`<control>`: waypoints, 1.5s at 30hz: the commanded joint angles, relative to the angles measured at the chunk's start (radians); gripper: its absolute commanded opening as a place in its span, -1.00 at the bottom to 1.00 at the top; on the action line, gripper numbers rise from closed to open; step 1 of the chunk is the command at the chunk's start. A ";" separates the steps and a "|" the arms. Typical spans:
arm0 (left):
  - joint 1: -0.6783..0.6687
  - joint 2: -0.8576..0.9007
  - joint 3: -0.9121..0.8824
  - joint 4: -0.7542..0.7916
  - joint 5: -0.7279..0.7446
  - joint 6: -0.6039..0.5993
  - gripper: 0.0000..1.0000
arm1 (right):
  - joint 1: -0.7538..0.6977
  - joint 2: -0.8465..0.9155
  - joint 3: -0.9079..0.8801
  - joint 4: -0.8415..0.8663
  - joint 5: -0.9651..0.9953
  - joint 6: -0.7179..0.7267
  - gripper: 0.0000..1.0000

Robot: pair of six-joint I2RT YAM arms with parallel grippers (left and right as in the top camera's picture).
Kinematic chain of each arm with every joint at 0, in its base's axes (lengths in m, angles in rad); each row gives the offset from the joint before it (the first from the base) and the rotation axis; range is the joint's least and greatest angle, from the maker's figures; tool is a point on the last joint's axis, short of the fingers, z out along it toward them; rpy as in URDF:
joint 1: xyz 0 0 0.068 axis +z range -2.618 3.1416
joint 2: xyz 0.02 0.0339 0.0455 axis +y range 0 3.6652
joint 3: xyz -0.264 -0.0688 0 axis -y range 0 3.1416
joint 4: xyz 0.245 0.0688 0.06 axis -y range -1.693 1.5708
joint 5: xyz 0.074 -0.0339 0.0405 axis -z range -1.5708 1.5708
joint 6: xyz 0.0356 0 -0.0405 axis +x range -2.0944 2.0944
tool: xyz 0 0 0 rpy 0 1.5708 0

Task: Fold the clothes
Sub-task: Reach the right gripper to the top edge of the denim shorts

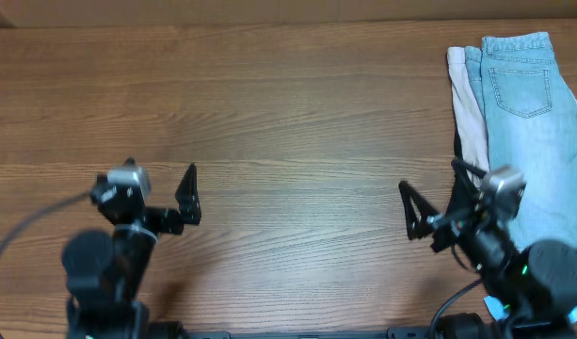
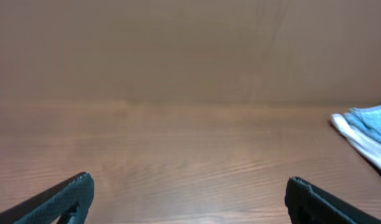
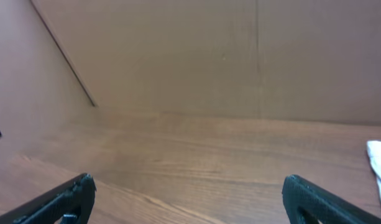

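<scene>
Overhead straight down, wrist views low, sharing table (image 1: 269, 94)

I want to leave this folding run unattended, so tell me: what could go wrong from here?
1. The faded light-blue denim shorts lie on top of a pale beige garment, with their edges nearly aligned. The open right gripper could pinch both layers and drag them together.
2. Both garments sit at the far right of the brown wooden table, well away from the open left gripper, so a two-armed fold may need an awkward reach across.
</scene>
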 commanded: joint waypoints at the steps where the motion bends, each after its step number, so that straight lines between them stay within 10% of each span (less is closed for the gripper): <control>1: 0.010 0.180 0.216 -0.114 0.061 -0.016 1.00 | 0.003 0.154 0.185 -0.086 0.000 0.000 1.00; 12: 0.010 0.600 0.552 -0.363 0.059 0.045 1.00 | 0.003 0.680 0.618 -0.533 0.015 -0.162 1.00; 21: 0.009 0.863 0.552 -0.375 0.080 0.037 1.00 | 0.003 0.978 0.627 -0.465 0.077 -0.163 1.00; 24: 0.009 0.899 0.552 -0.360 0.086 0.058 1.00 | 0.003 1.043 0.627 -0.420 0.266 -0.157 0.71; 31: 0.009 0.905 0.552 -0.336 0.079 0.089 1.00 | -0.042 1.156 0.627 -0.301 0.782 -0.116 0.79; 45: 0.009 0.907 0.552 -0.330 0.074 0.089 1.00 | -0.342 1.361 0.626 -0.279 0.633 -0.068 0.78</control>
